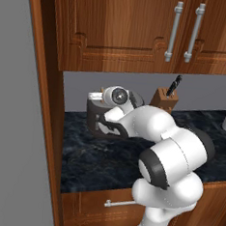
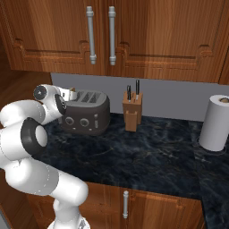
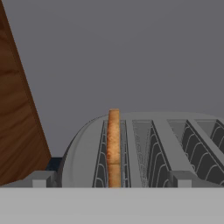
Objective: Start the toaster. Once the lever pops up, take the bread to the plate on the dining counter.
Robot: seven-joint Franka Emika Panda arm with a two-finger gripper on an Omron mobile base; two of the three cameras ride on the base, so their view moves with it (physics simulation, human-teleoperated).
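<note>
Thin tan-brown bread slice (image 3: pixel 113 146) stands edge-up in the end slot of the dark grey boxy toaster (image 3: pixel 148 148), frame centre. Jaws fully apart. Straddle the slice squarely, descend, then pinch.

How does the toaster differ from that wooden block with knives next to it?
The toaster is dark grey, low and wide; the knife block is tan wood, narrow and taller. The toaster has slots on top and two knobs in front; the knife block has dark handles sticking up. Both stand on the black counter by the wall.

Matt grey metal toaster (image 2: pixel 87 113), rough brown bread (image 3: pixel 113 146), glossy black marbled counter (image 2: pixel 147 156), wooden cabinets (image 2: pixel 156 36).
</note>
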